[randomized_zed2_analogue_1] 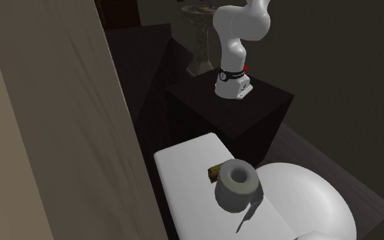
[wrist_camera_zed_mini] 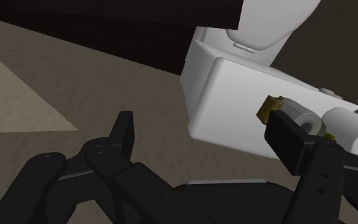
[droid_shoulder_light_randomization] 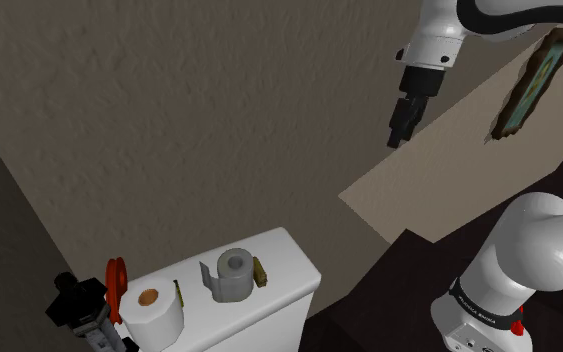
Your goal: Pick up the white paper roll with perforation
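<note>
Gripper (droid_shoulder_light_randomization: pixel 398 135) is empty with fingers apart, high up near the wall. I take the target to be the grey paper roll (droid_shoulder_light_randomization: pixel 234 272) with a loose sheet. It sits on the white toilet tank (droid_shoulder_light_randomization: pixel 289 262), at 7 o'clock from the gripper in the shoulder view and well apart. A white roll (droid_shoulder_light_randomization: pixel 154 310) sits at its 8 o'clock. Nothing is done yet: approach, grasp and lift all remain.

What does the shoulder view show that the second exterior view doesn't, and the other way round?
Shoulder view: the gripper up high, a framed picture on the wall, a white roll with a red thing beside it. Second exterior view: the toilet lid and a patterned pedestal behind the arm. Both: the grey roll, the white tank, the arm.
</note>
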`<act>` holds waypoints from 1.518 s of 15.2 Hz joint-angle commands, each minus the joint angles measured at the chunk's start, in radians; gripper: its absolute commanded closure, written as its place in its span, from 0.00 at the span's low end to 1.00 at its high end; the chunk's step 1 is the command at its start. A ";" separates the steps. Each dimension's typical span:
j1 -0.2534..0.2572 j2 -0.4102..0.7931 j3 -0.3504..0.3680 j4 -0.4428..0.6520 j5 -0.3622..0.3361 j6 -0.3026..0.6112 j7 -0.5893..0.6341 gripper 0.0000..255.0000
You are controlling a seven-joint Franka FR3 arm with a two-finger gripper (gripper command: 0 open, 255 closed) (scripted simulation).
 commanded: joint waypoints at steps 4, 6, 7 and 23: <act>0.012 0.014 0.069 -0.047 0.041 0.083 0.074 0.00; 0.021 0.032 0.116 -0.072 0.066 0.141 0.123 0.00; 0.024 0.044 0.140 -0.081 0.079 0.170 0.147 0.00; 0.000 0.470 0.538 -0.021 0.084 0.646 0.586 0.00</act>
